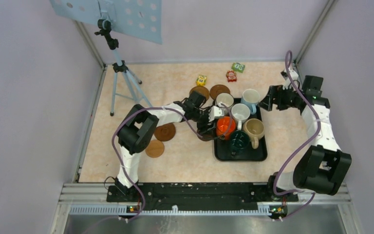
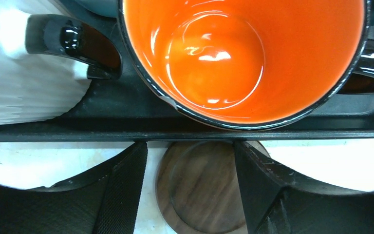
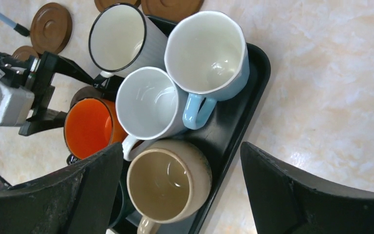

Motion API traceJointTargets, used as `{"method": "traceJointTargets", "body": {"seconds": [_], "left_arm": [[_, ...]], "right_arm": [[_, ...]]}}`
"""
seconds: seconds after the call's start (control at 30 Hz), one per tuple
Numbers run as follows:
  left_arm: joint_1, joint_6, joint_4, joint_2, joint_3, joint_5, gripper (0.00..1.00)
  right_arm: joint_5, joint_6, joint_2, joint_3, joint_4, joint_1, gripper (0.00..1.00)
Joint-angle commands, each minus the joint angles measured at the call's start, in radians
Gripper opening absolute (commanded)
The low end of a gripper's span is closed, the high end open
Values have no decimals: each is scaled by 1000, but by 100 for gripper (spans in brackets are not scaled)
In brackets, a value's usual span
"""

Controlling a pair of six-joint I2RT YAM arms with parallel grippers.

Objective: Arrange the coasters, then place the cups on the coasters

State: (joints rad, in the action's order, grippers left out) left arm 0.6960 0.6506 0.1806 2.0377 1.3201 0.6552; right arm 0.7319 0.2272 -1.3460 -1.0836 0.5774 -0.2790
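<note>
1. Two coasters lie at the left of the table [image 1: 185,161], close together: a light coaster [image 1: 155,148] nearer to my bases and a dark coaster [image 1: 165,131] behind it.
2. My left gripper [image 2: 190,146] is low at the left edge of the tray [image 1: 238,157]. Its jaws are apart, with one finger over a third coaster [image 2: 199,190] and the other just off its edge. This one lies flat on the table just beside the tray, and a gap shows at one finger.
3. Two far coasters [image 1: 219,90] lie behind the tray's far left corner.
4. All six cups stand upright in the tray, packed close. The orange cup [image 1: 224,127] is nearest to my left fingers, then the rimmed cup [image 1: 224,101], white cup [image 1: 240,112], green cup [image 1: 237,140], blue cup [image 1: 251,96] and beige cup [image 1: 254,128].
5. My right gripper [image 1: 265,104] hovers beside the blue cup, jaws wide apart and touching no cup.
</note>
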Motion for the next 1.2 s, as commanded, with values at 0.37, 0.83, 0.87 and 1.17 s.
{"method": "traceJointTargets", "body": {"seconds": [0.37,0.83,0.87,1.17], "left_arm": [[-55,142,128,-252,-303,-85,72],[-206,155,269,-709,-507,245,84],[-210,147,278,-749,-519,257,85],[-379,117,448,-951,-541,413,87]], "right_arm": [[-209,176,41,-240,76,420,88],[-478,286,-70,-210,59,797,85],[-496,295,-84,-207,58,819,85],[-591,353,-206,-159,-29,974,82]]}}
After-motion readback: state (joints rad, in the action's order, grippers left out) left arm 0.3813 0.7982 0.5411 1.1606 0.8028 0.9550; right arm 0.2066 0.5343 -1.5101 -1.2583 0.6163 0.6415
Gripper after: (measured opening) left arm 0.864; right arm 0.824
